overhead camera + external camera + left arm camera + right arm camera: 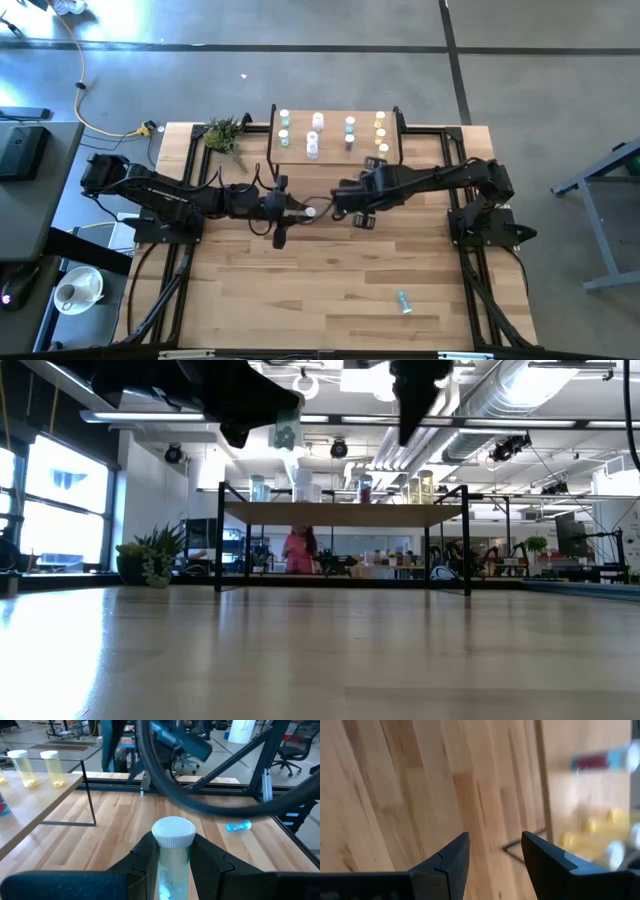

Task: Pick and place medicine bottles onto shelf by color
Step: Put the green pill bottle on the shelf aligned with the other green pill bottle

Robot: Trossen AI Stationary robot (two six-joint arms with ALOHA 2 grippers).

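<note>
left hand (172,870) near surface (300,290) centre, just 6 o'clock of the shelf (335,152). it grips a teal bottle (172,850) upright between its fingers (145,865), white cap up, small pale bits visible inside. low view shows the same bottle (285,430) hanging high over the surface, level above the shelf board.

right hand (495,855) sits just 3 o'clock of the left hand, close to the shelf's 5 o'clock corner; fingers parted narrow, nothing between them, wood plank below.

shelf at 12 o'clock of the surface, on thin black legs. bottles standing on it in rows by colour: teal pair (284,128) at the 9 o'clock end, white group (314,135) next, light blue (350,132) after, yellow (380,130) at the 3 o'clock end. left wrist view catches two yellow bottles (37,768) upright at the shelf edge.

one light blue bottle (404,301) lies on its side at 5 o'clock of the surface, well apart from both hands; also seen lying flat in the left wrist view (238,826).

small plant (224,134) just 9 o'clock of the shelf.
</note>
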